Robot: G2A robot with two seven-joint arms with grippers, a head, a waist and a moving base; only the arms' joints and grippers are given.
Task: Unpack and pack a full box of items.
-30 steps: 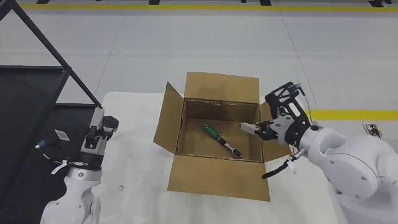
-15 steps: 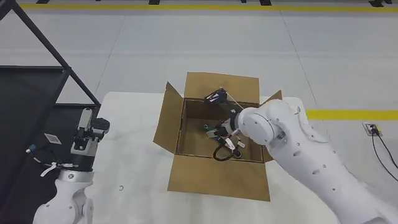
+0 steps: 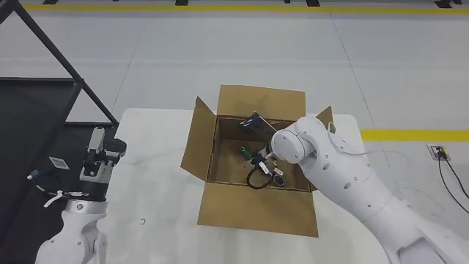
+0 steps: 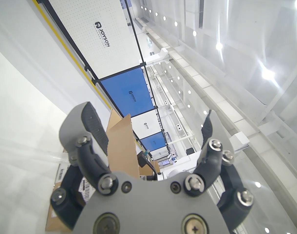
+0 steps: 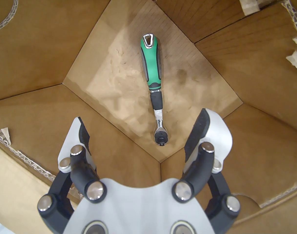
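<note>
Right end effector spread over green-handled ratchet in box; left end effector spread, well apart.

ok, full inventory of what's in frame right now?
brown cardboard box: 1, brown, open on the table, flaps out.
green-handled ratchet wrench: 1, green, black and chrome, flat on the box floor.
white table: 1, white, under the box.
black metal frame: 1, black, beside the table.
left gripper: 1, grey and black, open, away from the box.
right gripper: 1, white and black, open, inside the box above the wrench.
</note>
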